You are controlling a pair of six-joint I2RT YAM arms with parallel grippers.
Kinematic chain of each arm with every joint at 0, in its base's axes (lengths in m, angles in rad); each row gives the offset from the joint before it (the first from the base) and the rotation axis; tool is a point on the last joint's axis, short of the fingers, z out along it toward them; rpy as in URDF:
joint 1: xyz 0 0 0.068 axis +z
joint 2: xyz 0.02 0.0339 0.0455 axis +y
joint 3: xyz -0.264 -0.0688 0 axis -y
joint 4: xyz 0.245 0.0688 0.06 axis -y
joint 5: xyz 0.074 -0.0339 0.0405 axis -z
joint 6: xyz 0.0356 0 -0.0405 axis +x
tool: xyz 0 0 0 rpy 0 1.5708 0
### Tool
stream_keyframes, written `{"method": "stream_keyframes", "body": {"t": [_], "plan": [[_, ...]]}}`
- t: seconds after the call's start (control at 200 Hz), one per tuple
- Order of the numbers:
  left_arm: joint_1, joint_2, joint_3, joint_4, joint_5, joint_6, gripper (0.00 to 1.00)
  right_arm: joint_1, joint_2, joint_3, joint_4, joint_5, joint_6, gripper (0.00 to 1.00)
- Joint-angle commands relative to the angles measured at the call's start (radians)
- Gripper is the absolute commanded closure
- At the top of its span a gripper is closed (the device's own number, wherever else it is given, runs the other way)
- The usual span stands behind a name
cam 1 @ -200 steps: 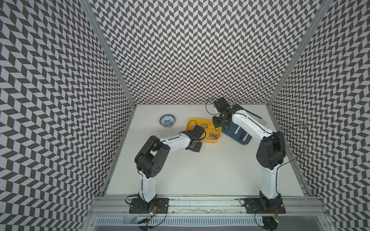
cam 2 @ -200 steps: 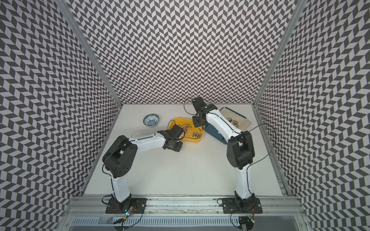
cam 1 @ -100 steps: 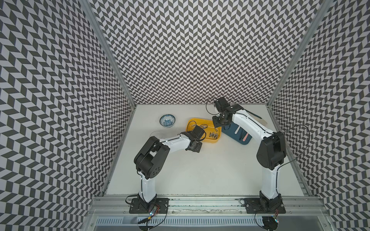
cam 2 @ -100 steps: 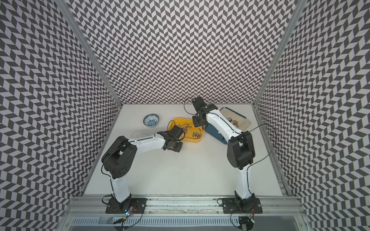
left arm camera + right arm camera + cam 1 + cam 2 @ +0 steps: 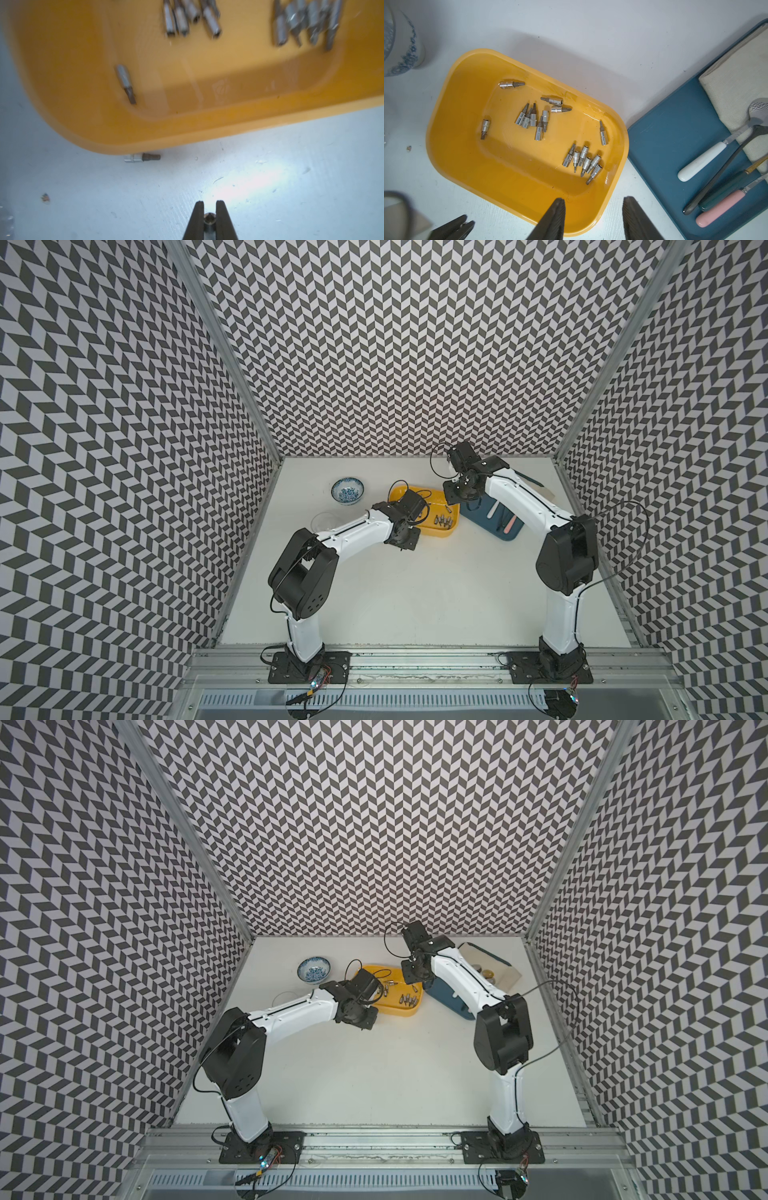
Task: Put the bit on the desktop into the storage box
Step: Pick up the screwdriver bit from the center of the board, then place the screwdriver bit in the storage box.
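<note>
grasp step looks done: left gripper fingers pinched shut on small silver metal bit, low over plain off-white desktop, just outside wall of shallow yellow plastic storage box. right gripper spread open, empty, hanging over box edge. next move imo: lift, clear rim, carry over box floor, let go near loose silver bits inside. heads up, second silver bit lies on desktop tucked right against box rim, so job not finished.

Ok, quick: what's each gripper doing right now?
Left gripper: closed, holding a bit.
Right gripper: open, holding nothing.
</note>
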Motion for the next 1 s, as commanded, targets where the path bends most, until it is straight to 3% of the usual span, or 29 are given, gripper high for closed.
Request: {"method": "stream_keyframes", "body": {"t": [0.0,0.265,0.421,0.992], "plan": [[0.027,-0.021,0.124,-0.063,0.028,0.02,1.0,-0.044,-0.092,-0.046,0.052,-0.015,0.036,0.51],[0.062,0.199,0.423,-0.083,0.129,0.047,1.0,-0.079,-0.181,-0.127,0.07,-0.041,0.043,0.51],[0.054,0.335,0.52,-0.035,0.168,0.035,1.0,-0.088,-0.223,-0.183,0.098,-0.066,0.056,0.51],[0.042,0.499,0.562,0.049,0.167,0.012,1.0,-0.09,-0.24,-0.204,0.097,-0.091,0.038,0.51]]}}
